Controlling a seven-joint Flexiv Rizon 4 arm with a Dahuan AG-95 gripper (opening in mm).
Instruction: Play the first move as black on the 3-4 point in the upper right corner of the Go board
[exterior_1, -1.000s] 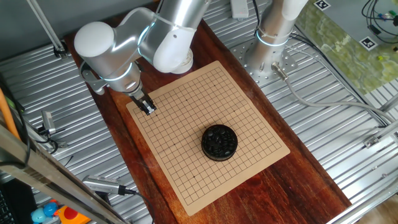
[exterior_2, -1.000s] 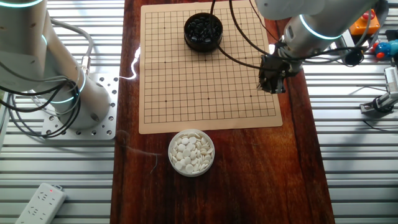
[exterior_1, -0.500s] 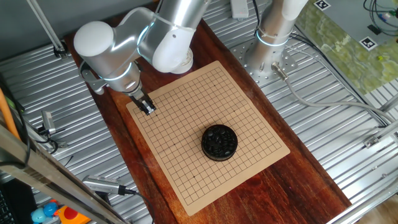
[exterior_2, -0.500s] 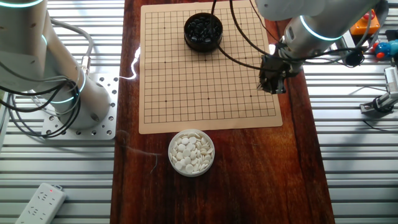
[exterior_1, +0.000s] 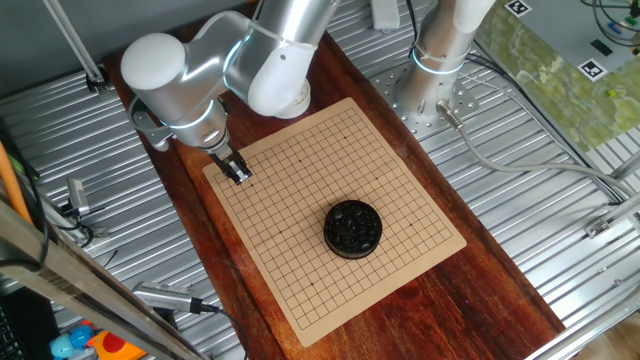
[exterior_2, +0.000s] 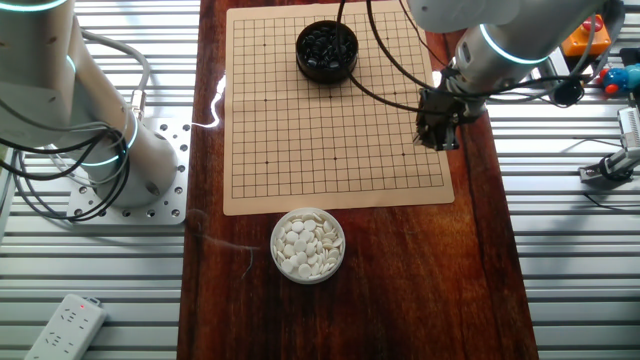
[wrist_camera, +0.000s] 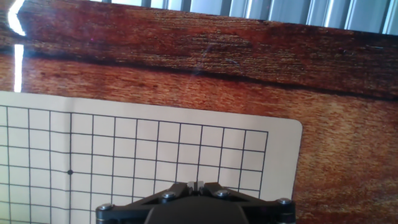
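your gripper (exterior_1: 240, 175) sits low over one corner region of the board (exterior_1: 330, 205), a few lines in from two edges. in the hand view the fingertips (wrist_camera: 198, 184) look pressed together w/ barely a slit btwn them. can't tell if a stone is pinched there; it's too small to make out in any view, so treat that as unknown.

black stones (exterior_2: 326, 44) are piled in the dark bowl (exterior_1: 352, 230), which stands on the board itself, well apart from the gripper, toward the opposite side. no loose stone visible on the grid. white stones (exterior_2: 308, 245) sit in their own bowl off the board on the wooden surface (exterior_2: 340, 290).

key relation: in the hand view the board corner (wrist_camera: 292, 127) lies ahead and to the right of the tips, w/ a star-point dot (wrist_camera: 69, 172) off to the left. so the 3-4 crossing is prob near or just under the tips, btwn that dot and the corner. judgement: if you're carrying a stone, you're at the placing step; check line count from both edges before letting go.
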